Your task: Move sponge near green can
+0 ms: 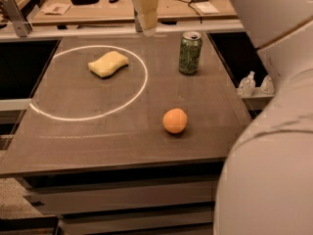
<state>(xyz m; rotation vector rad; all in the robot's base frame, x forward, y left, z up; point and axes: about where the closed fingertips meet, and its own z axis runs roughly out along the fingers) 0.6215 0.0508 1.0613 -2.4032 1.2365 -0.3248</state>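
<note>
Dim indoor light, warm amber cast overall. Light falls from overhead: green can [190,53] throws only a short dark shadow at its base, and its silver top catches a small highlight. Orange [174,120], in front of the can, has a tight shadow under it. Sponge [108,63], left of the can, is evenly lit. Bright white ring [145,77] left of the can glows against the matte grey table [98,136], with no glare elsewhere. Gripper [148,28] hangs left of the can at the top edge, lit pale yellow. Robot body [274,155] right of the can is pale and washed out. Workbench [98,11] behind the can is brighter.
</note>
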